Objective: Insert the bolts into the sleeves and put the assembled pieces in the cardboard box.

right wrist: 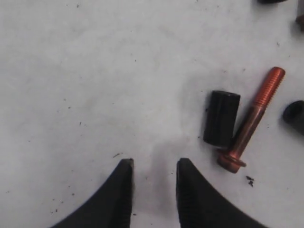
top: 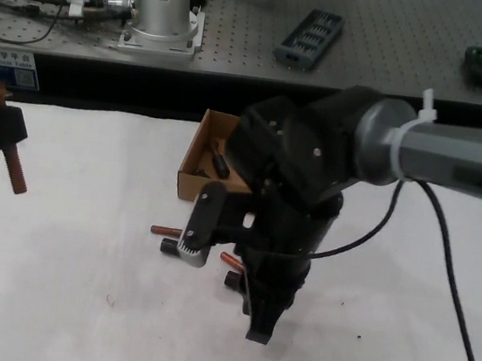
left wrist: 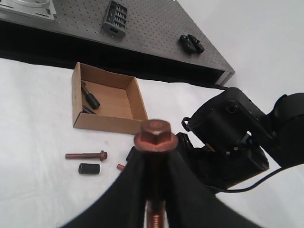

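Observation:
My left gripper point(left wrist: 154, 159) is shut on a copper bolt point(left wrist: 154, 137), held upright above the white cloth at the far left point(top: 14, 166). My right gripper point(right wrist: 153, 166) points down at the cloth, open, nothing between its fingers. Beside it lie a black sleeve point(right wrist: 221, 118) and a copper bolt point(right wrist: 251, 121), touching side by side. The cardboard box point(left wrist: 107, 122) stands behind, with dark assembled pieces point(left wrist: 90, 97) inside. In front of the box lie another bolt point(left wrist: 85, 155) and a sleeve point(left wrist: 89, 168), close together.
The right arm's black body point(top: 296, 161) hides part of the box point(top: 193, 153) from above. A grey perforated bench point(top: 373, 38) with a post, cables and small black parts runs behind the cloth. Another dark piece point(right wrist: 294, 116) lies past the bolt.

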### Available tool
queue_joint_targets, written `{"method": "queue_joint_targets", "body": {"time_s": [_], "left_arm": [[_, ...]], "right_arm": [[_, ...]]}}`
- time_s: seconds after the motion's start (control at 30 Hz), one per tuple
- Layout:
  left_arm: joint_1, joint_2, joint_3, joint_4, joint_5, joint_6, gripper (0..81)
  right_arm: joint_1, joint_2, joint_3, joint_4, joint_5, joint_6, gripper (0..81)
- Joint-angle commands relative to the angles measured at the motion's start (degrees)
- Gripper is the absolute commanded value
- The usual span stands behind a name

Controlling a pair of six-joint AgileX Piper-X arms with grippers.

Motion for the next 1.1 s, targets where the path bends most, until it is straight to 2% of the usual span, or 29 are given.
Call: {"method": "queue_joint_targets", "body": {"time_s": [0.0,0.17,0.33,0.67,0.8,0.87,1.0,1.03,1.07], "left_arm": [[0.2,-0.5,-0.3,-1.2,0.5,1.0,0.6],[0.2,-0.5,-0.3,-1.2,-0.4,1.7,0.6],[0.2,-0.5,-0.3,-1.2,-0.4,2.7,0.6],[0.2,-0.5,-0.3,-1.2,-0.4,2.7,0.6],[0.2,-0.5,-0.3,-1.2,-0.4,2.7,0.6],[0.2,-0.5,-0.3,-1.2,-0.4,2.7,0.6],[0.2,-0.5,-0.3,-1.2,-0.4,2.7,0.6],[0.2,-0.5,-0.3,-1.2,-0.4,2.7,0.6],[0.2,-0.5,-0.3,-1.2,-0.4,2.7,0.6]], "right_arm": [[-0.1,0.1,-1.1,-1.3,0.4,-3.5,23.4],[-0.1,0.1,-1.1,-1.3,0.7,-4.7,23.6],[-0.1,0.1,-1.1,-1.4,1.8,-4.7,33.0],[-0.1,0.1,-1.1,-5.2,1.9,-3.4,33.3],[-0.1,0.1,-1.9,-7.3,-0.9,-2.3,37.3],[0.1,0.1,-2.2,-8.8,-0.2,-2.3,29.0],[0.7,0.1,-2.5,-13.0,0.9,-2.3,0.7],[0.8,0.1,-2.5,-13.9,0.4,-2.3,5.3],[1.0,0.1,-2.5,-14.6,0.8,-2.2,4.4]]}}
